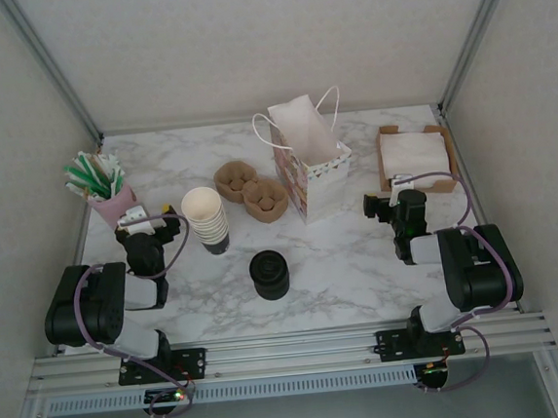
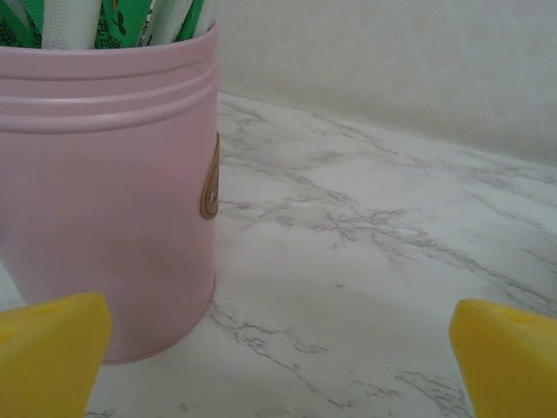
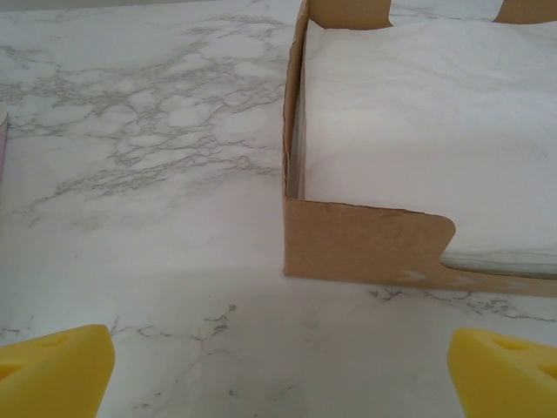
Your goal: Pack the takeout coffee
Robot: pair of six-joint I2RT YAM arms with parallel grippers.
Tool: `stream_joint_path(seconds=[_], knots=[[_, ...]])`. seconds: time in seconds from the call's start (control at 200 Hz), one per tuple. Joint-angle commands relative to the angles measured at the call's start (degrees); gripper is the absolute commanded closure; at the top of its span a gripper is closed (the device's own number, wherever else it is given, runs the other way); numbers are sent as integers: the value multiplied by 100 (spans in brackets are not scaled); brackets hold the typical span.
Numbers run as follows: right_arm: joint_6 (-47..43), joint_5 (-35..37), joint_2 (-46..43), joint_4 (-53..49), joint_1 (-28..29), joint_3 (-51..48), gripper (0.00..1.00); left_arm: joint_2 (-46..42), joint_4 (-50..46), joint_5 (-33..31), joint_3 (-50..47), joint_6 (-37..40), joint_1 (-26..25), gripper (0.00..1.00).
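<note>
The takeout coffee is out of view. A stack of lidless cream cups (image 1: 206,218) stands left of centre, and a stack of black lids (image 1: 269,273) sits in front of it. A white paper bag (image 1: 309,162) with handles stands open at mid table. My left gripper (image 1: 146,221) (image 2: 278,366) is open and empty, low over the marble just in front of the pink tin (image 2: 104,192). My right gripper (image 1: 396,204) (image 3: 278,370) is open and empty too, facing the near wall of the napkin box (image 3: 365,239).
The pink tin (image 1: 112,202) holds green and white straws (image 1: 92,174) at the far left. A brown pulp two-cup carrier lies between the cups and the bag. The cardboard box of white napkins (image 1: 413,158) sits at the far right.
</note>
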Motion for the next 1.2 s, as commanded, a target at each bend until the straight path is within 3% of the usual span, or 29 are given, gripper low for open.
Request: stream_joint_path(seconds=[0.0, 0.631, 0.811, 1.061, 1.197], knots=[[-78, -27, 91, 203, -40, 107, 1, 80, 267, -108, 136, -97, -37, 0], [-83, -15, 79, 248, -32, 86, 1, 40, 233, 93, 130, 8, -43, 1], [-25, 216, -497, -623, -11, 254, 1, -486, 467, -130, -234, 22, -116, 1], [32, 353, -1489, -1980, 129, 653, 1, -1945, -1110, -331, -79, -227, -151, 0], [300, 180, -2204, -2918, 149, 914, 1, -2922, -2637, -964, 269, -1029, -169, 1]])
